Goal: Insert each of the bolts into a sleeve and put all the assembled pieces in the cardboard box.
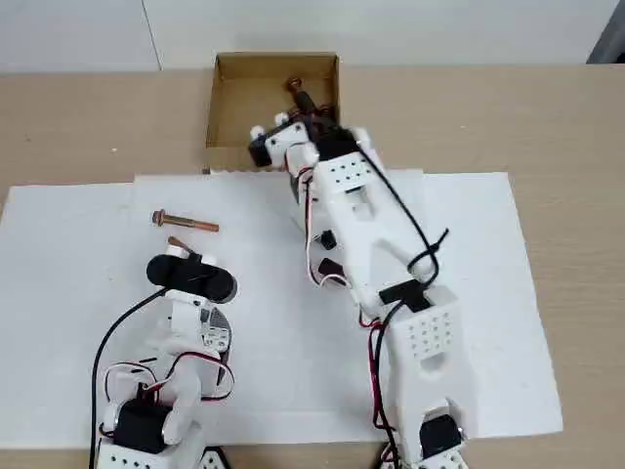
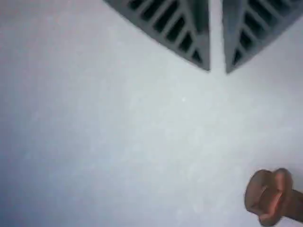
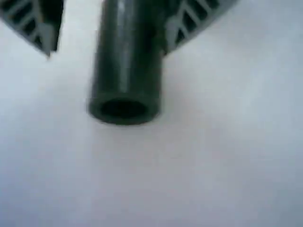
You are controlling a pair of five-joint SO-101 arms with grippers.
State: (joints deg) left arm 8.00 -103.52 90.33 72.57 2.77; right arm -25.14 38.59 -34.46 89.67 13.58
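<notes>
Cardboard is seen at 12 o'clock on the table [image 1: 566,117], where the open-topped cardboard box [image 1: 239,98] is set just beyond the far edge of the white paper sheet [image 1: 78,293]. Within the box's outline, toward its 3 o'clock side, a dark sleeve [image 1: 311,106] is seen with a copper bolt head [image 1: 293,86] at its 11 o'clock end. The sleeve is apart from the right gripper [image 3: 106,49], which is placed over the white paper. Whether the sleeve is resting on the box floor cannot be told.

In the right wrist view the fingers are seen spread: one finger [image 3: 189,21] is laid against another sleeve, while the other [image 3: 33,23] is set apart from it. The near end of the sleeve is shown hollow.

On the paper, at about 10 o'clock from the sheet's middle, a loose bolt [image 1: 186,221] is laid flat with its head pointing to 9 o'clock. Just at 6 o'clock of it, a second bolt [image 1: 178,241] is partly hidden by the left gripper [image 2: 218,70], found at 8 o'clock on the sheet. Its fingers are drawn close together, with only a thin slit between them and nothing pinched. The second bolt's head is seen near them but apart.
</notes>
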